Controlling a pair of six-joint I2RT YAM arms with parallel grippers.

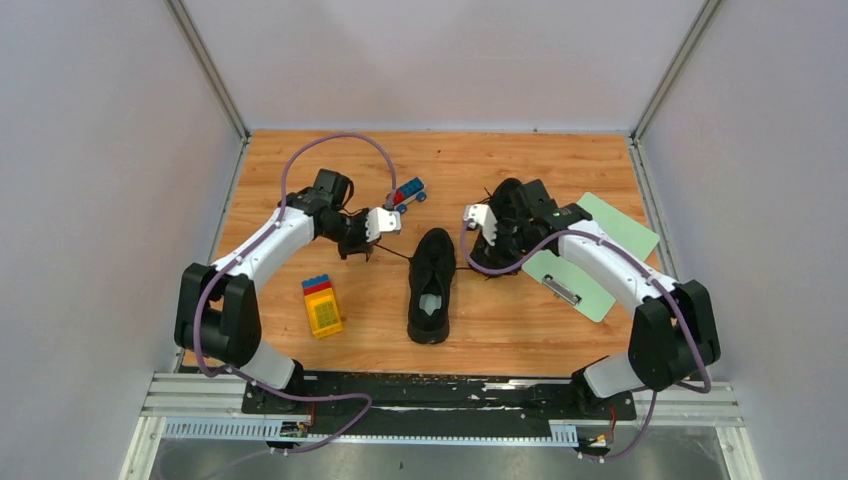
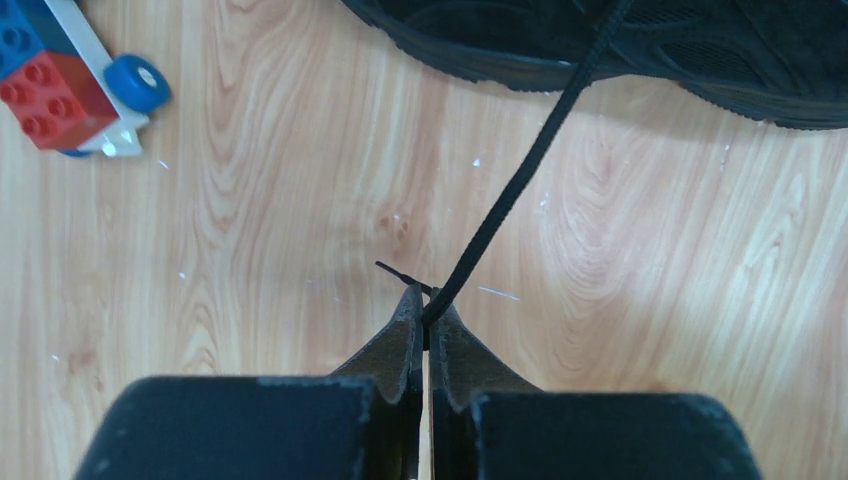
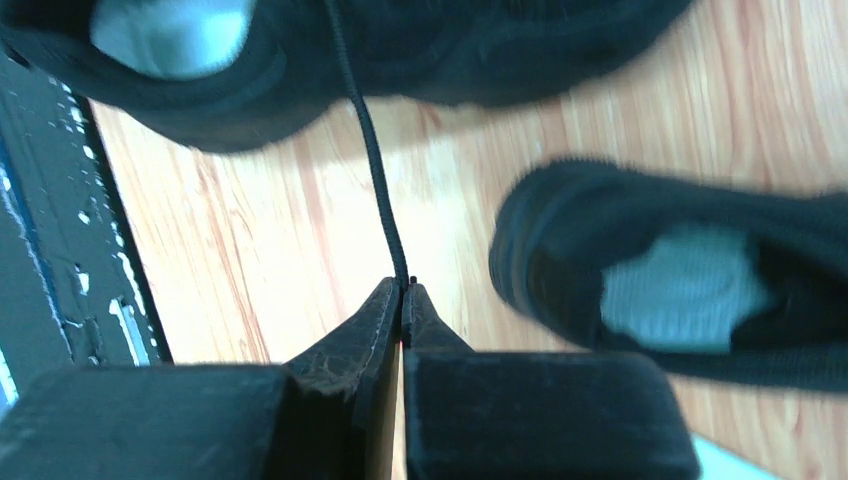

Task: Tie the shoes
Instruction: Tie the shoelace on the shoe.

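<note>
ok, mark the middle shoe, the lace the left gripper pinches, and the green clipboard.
middle shoe (image 1: 432, 265), top view, laced upper.
lace (image 2: 506, 195), left wrist view, mid-span.
green clipboard (image 1: 622, 222), top view, bare far end.

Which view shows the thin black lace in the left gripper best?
Left wrist: the thin black lace runs sharp from the shut left gripper to the black fabric shoe. Top external shows a faint line; right wrist shows a different lace end.
</note>
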